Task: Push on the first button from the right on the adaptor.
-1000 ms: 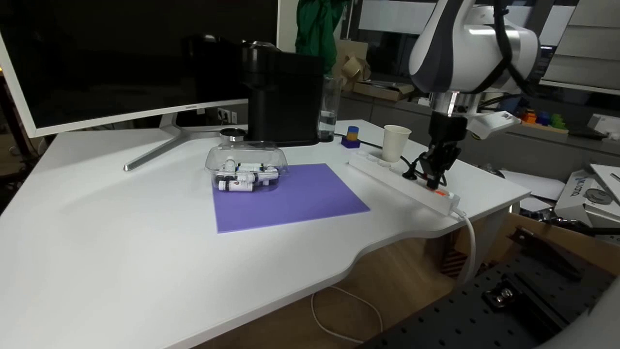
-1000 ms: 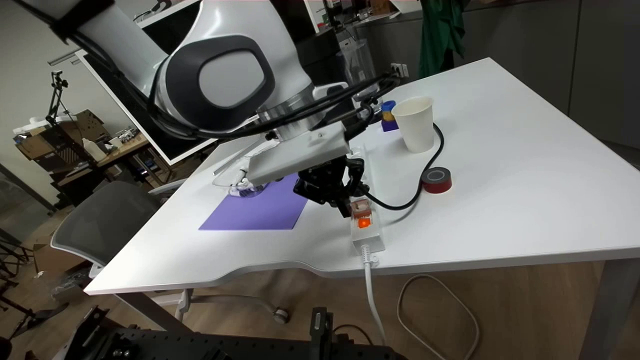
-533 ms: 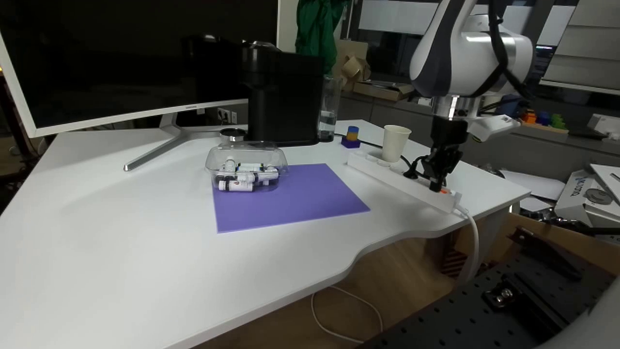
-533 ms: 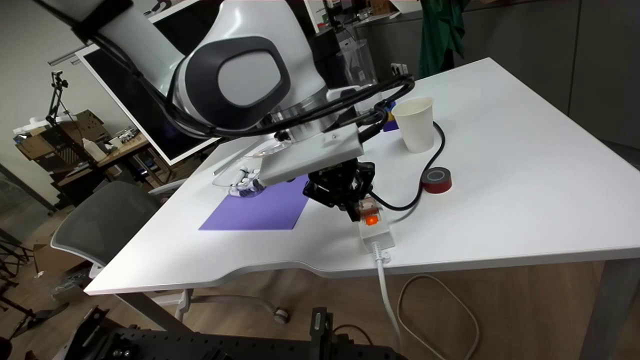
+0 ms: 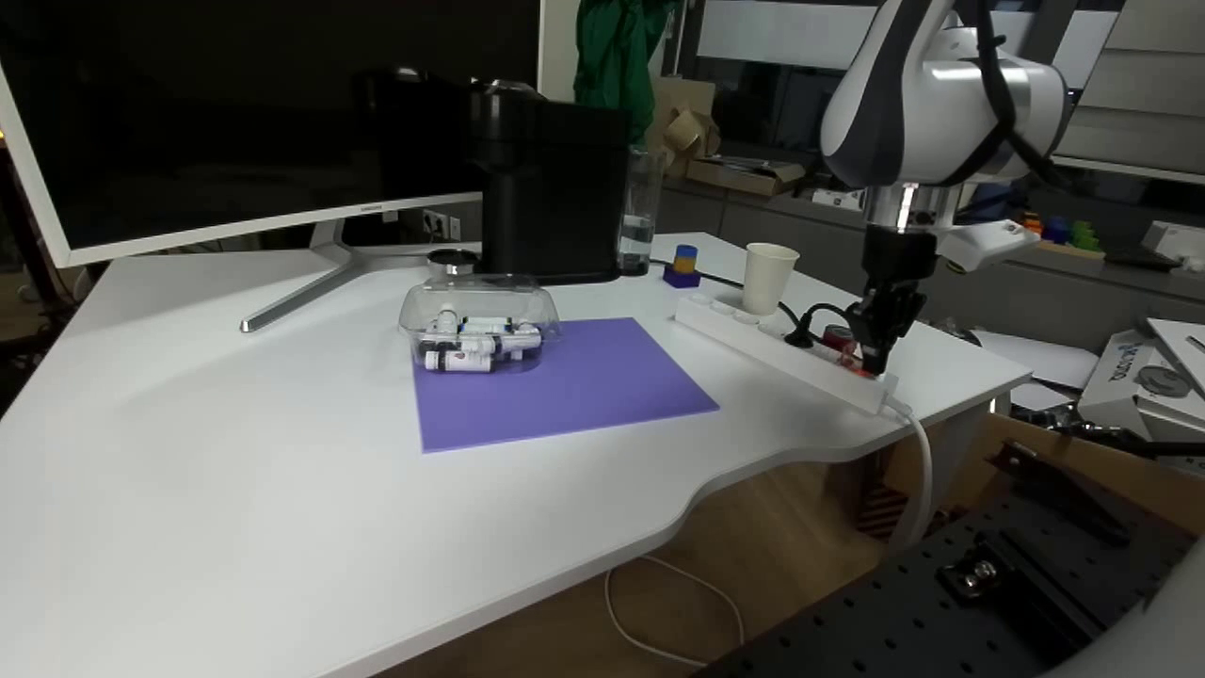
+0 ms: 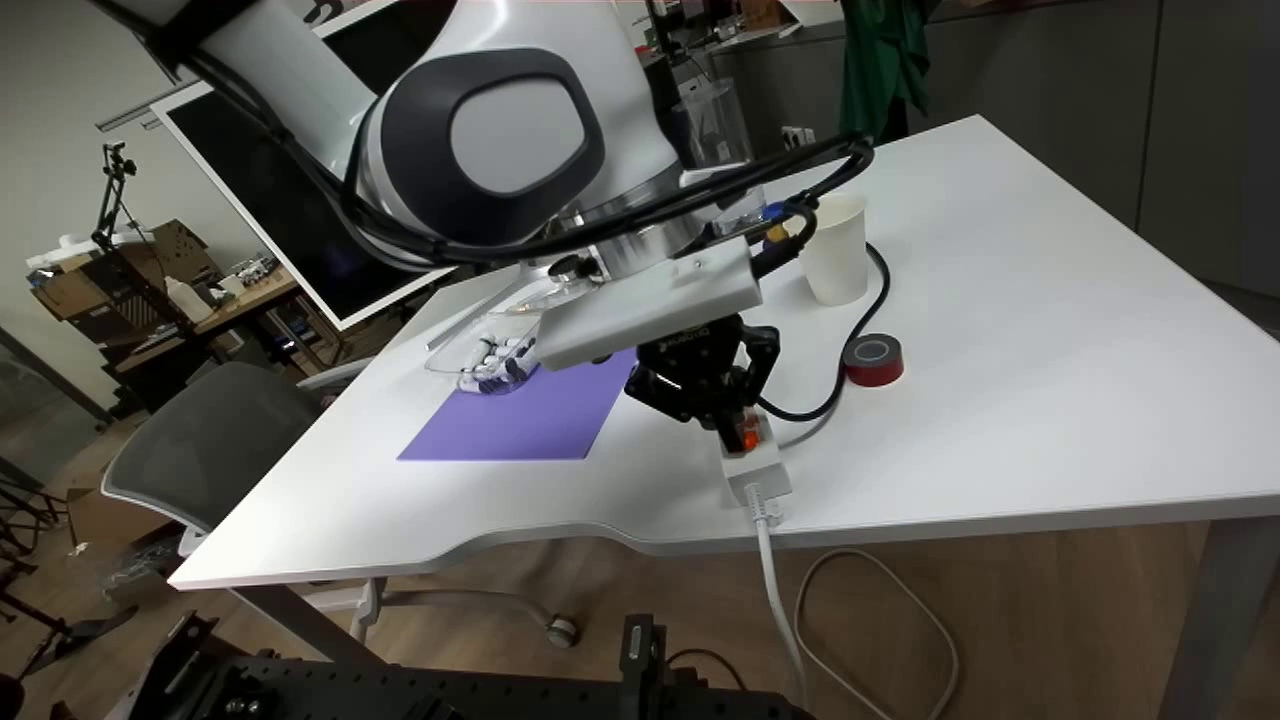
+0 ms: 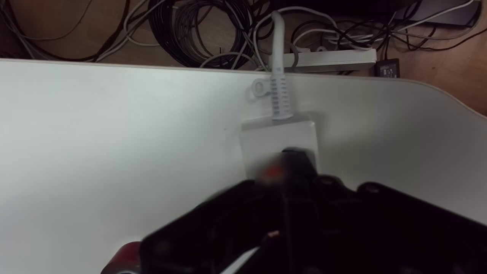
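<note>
The adaptor is a long white power strip (image 5: 767, 356) on the desk; its cable end also shows in an exterior view (image 6: 758, 475) and in the wrist view (image 7: 277, 133). A glowing orange button (image 6: 751, 440) sits nearest the cable end, partly covered by my fingers; it is a blurred red patch in the wrist view (image 7: 273, 172). My gripper (image 6: 735, 440) is shut and holds nothing. In an exterior view its tips (image 5: 874, 365) point down at the orange button. I cannot tell whether they press it. In the wrist view the fingertips (image 7: 298, 161) lie over the strip.
A paper cup (image 5: 769, 278) stands by the strip's far part. A black plug (image 5: 800, 335) sits in the strip. A red tape roll (image 6: 873, 361) lies beside its black cord. A clear box of small bottles (image 5: 482, 325) rests on a purple sheet (image 5: 574, 400).
My shut gripper has moved along the strip toward its cable end, onto the orange button. The strip's cable end has shifted slightly to the right. The red tape roll behind has come into sight in an exterior view.
</note>
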You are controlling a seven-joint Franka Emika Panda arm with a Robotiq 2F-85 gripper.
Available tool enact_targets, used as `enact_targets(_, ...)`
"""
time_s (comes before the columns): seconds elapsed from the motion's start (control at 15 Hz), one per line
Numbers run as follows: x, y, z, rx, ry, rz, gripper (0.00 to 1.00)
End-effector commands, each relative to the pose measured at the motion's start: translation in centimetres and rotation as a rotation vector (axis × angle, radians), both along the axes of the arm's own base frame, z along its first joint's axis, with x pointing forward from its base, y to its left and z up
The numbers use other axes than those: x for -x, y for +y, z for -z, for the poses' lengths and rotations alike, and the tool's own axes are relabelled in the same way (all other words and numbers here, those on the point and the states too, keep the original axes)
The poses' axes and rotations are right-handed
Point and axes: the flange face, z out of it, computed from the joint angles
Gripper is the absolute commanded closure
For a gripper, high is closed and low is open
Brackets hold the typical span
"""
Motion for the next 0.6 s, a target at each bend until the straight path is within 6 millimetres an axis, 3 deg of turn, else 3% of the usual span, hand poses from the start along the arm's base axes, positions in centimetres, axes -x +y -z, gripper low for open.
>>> enact_targets(0.0, -0.9, -1.0, -0.7, 0.023, -0.012, -0.022, 1.00)
enact_targets(0.53, -2.1, 0.1, 0.0, 0.016, -0.008, -0.067, 1.00)
